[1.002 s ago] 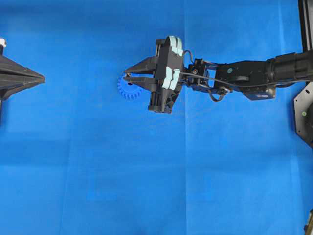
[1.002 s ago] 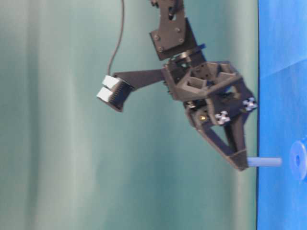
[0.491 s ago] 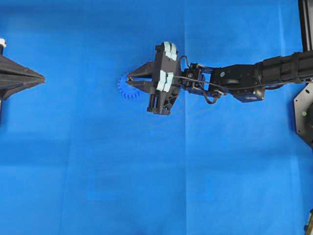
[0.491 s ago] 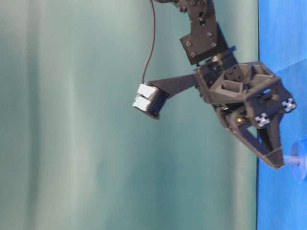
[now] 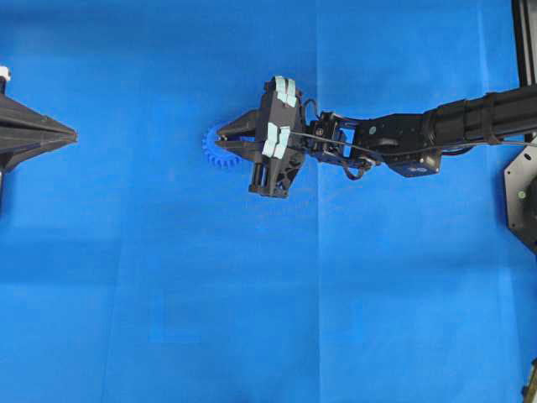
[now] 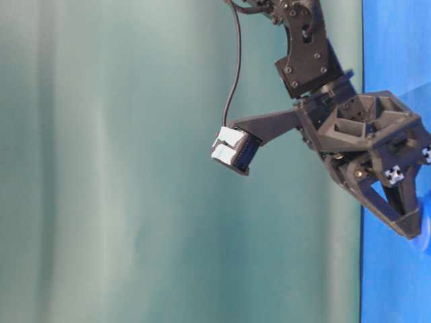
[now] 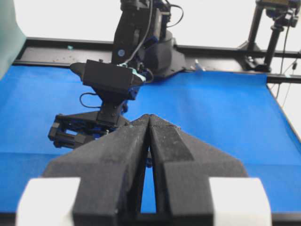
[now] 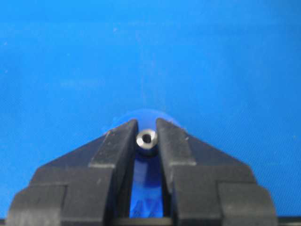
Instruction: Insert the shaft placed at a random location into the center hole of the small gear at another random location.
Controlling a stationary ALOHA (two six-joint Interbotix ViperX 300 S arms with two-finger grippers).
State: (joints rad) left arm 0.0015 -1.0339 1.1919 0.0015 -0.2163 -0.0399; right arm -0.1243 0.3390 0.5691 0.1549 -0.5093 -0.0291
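Item, right end effector (image 5: 225,137): mine, closed on the shaft (image 8: 146,139), whose shiny round end shows pinched between my two fingertips in the right wrist view. Change since a second ago: I have come down toward the blue cloth (image 5: 252,319); at table level the pale length of shaft that stood clear between my fingertips and the small gear (image 5: 220,151) is no longer visible, and my fingertips (image 6: 412,229) now sit almost against the gear's pale edge. From overhead my tips have shifted slightly further over the gear and cover more of it, so only its left and lower teeth show. The center hole is hidden beneath my fingers and the shaft; whether the shaft has entered it I cannot tell. Item, small gear: lies flat on the cloth-covered tabletop, left of the middle and in the upper half of the overhead view, directly under my tips. Item, left end effector (image 5: 71,133): fingers pressed together, holding nothing, resting at the far left edge, well apart from the gear. Room: open cloth lies on every side of the gear, widest below and to the lower left; the black frame rail (image 7: 70,47) bounds the far side of the cloth in the left wrist view, and dark fixtures stand at the overhead view's right edge.
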